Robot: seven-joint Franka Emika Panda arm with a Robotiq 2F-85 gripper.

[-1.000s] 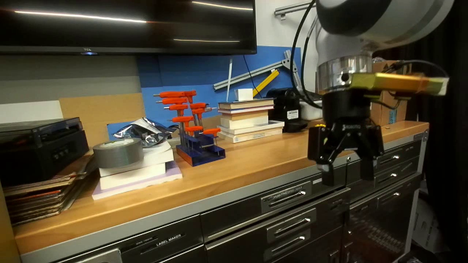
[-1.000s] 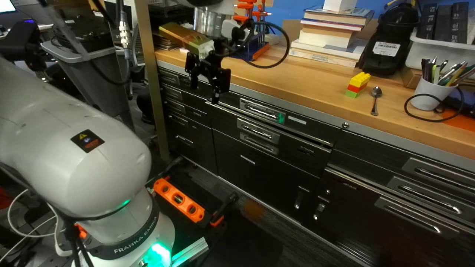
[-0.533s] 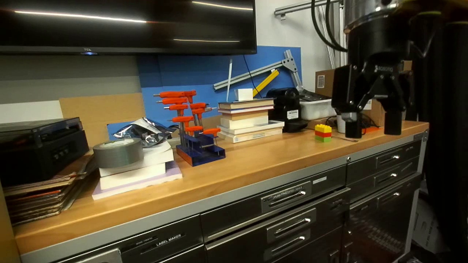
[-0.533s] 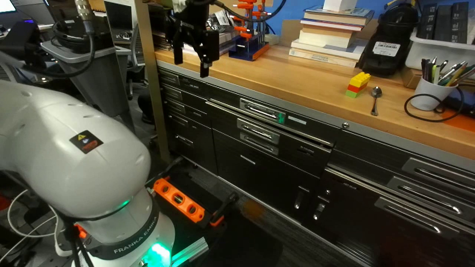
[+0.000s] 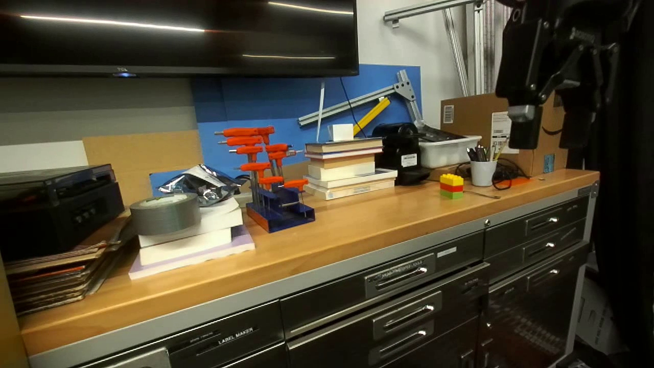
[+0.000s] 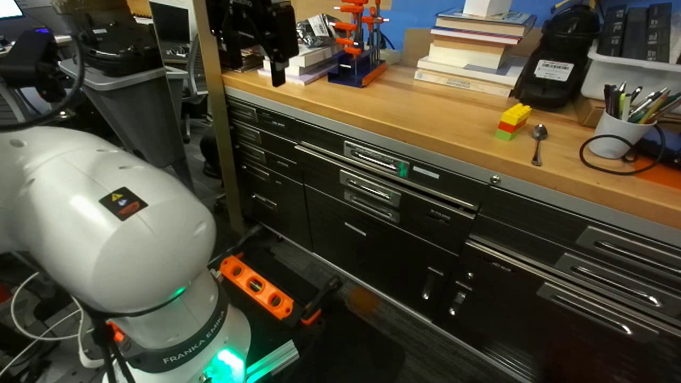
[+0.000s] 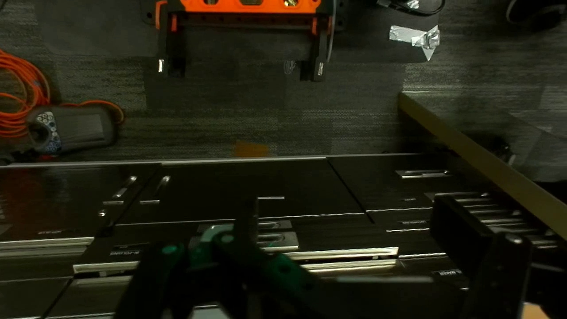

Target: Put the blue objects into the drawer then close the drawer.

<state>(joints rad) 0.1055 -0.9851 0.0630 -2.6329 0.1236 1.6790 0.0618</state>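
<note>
Orange cable coil (image 7: 33, 82) beyond spread jaws, wrist view only

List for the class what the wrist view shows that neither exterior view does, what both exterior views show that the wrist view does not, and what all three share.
Only the wrist view shows the orange coil and, beside it, a grey device whose purpose I cannot tell.

Only the exterior views, both of them, show these on the worktop: the books, the bricks, the spoon and the white cup.

All three share the drawers and the end effector, which is open.
</note>
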